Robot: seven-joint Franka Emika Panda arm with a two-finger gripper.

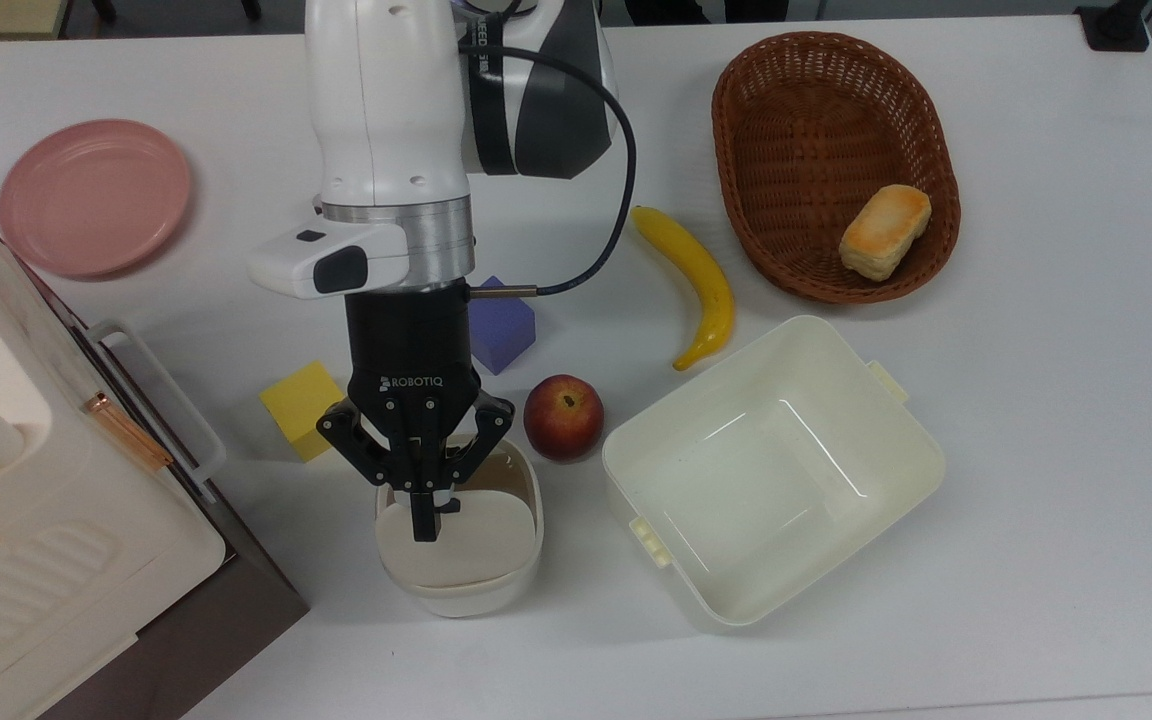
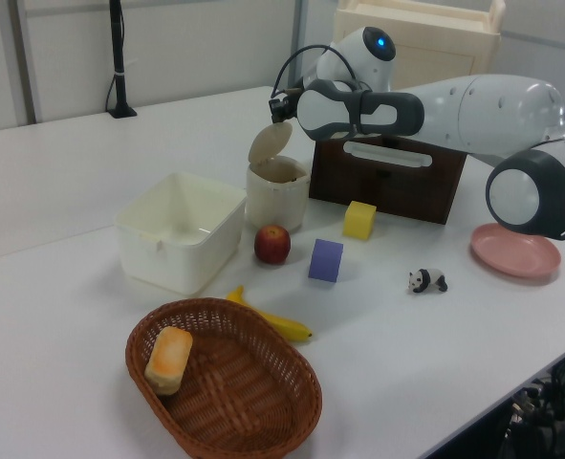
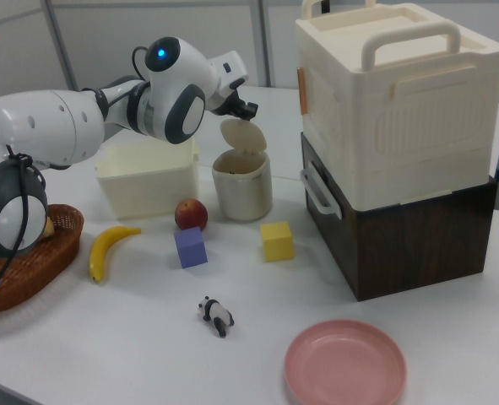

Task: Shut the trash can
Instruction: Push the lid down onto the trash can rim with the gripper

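The trash can [image 1: 460,560] stands on the white tabletop [image 1: 1036,400] near the middle of the top view, just right of the yellow cube [image 1: 298,408] and just left of the apple [image 1: 563,416]. Its lid [image 2: 268,143] is up, tilted back on the hinge, and the brown inside of the can shows in the left view and the right view. The tool [image 1: 424,525] hangs right above the lid with its fingers clenched together into one thin tip; the tip lies over the lid's top edge, and whether it touches cannot be told. In the right view the tool [image 3: 244,110] sits just above the raised lid.

To the top view's right of the apple is the tub [image 1: 921,450]. A banana [image 1: 701,280] lies beyond it.
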